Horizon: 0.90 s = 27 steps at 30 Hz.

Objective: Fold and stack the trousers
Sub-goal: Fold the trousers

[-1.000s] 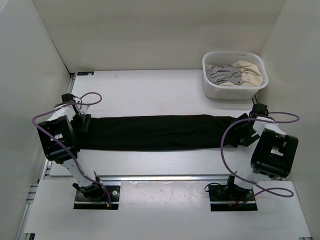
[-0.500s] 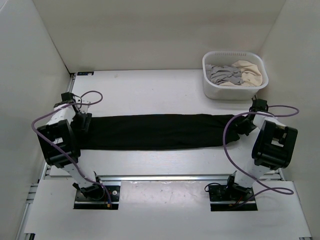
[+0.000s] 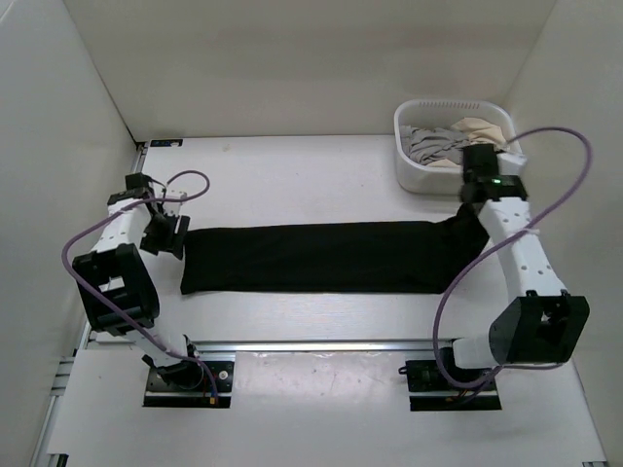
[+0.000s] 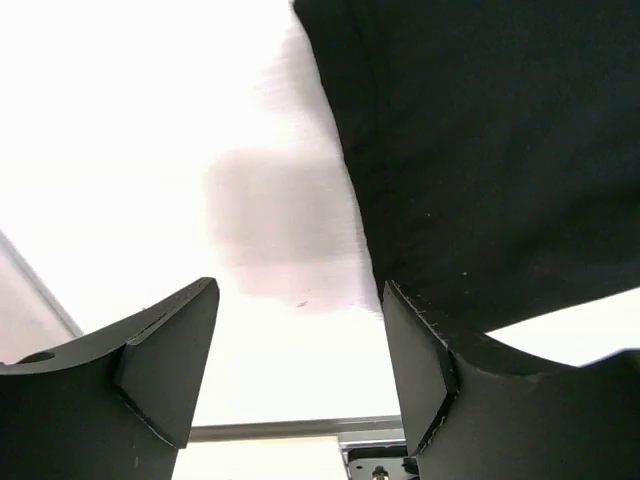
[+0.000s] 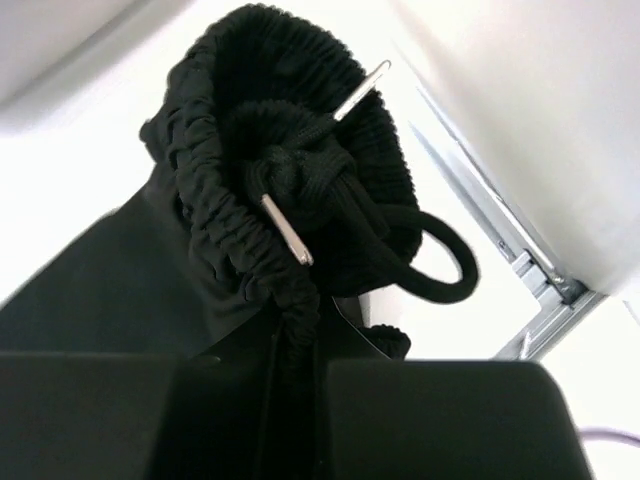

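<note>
The black trousers (image 3: 311, 257) lie stretched left to right across the table. My right gripper (image 3: 471, 207) is shut on their waistband end and holds it lifted off the table. In the right wrist view the gathered waistband (image 5: 290, 190) and its drawstring loop (image 5: 445, 265) bunch up above the gripper (image 5: 295, 350). My left gripper (image 3: 165, 236) stands open just left of the trousers' leg end, holding nothing. In the left wrist view the fabric edge (image 4: 480, 150) lies beyond the right fingertip (image 4: 420, 370), with bare table between the fingers of the gripper (image 4: 300, 340).
A white basket (image 3: 407, 167) stands at the back right, just behind my right wrist, with a grey garment (image 3: 428, 146) and a beige garment (image 3: 487, 131) in it. White walls close the table in on the left, back and right. A metal rail (image 3: 321, 343) runs along the near edge.
My right arm has swung up and toward the back, raising the waistband end. The trousers slid slightly right. My left gripper now sits clear of the leg end.
</note>
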Each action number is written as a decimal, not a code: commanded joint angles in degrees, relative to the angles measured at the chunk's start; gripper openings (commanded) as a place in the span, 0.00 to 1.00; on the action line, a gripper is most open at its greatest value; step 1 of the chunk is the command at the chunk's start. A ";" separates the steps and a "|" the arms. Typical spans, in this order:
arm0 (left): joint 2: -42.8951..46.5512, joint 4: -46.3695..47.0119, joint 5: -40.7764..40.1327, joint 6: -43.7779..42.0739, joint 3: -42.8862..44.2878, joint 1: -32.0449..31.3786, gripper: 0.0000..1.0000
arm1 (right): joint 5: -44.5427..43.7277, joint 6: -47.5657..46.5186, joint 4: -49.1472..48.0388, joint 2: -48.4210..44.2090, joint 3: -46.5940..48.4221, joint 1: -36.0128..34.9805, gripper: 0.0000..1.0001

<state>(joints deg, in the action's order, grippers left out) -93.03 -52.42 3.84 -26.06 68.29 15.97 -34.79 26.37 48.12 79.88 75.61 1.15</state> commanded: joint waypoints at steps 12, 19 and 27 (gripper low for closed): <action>-6.36 9.35 -5.32 1.72 -8.34 -8.41 0.79 | -22.95 43.24 36.96 31.64 29.73 -56.07 0.00; -8.92 11.29 -5.33 2.24 -9.05 -8.41 0.79 | -19.81 46.92 34.32 37.19 35.30 -62.22 0.00; -8.92 11.29 -5.42 1.72 -7.92 -8.41 0.79 | -12.33 35.97 18.69 44.04 36.70 -65.21 0.46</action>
<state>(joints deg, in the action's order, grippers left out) -100.09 -45.39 0.10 -24.16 60.45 7.53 -48.88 66.54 72.29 120.79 109.10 -62.57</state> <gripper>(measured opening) 0.793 0.412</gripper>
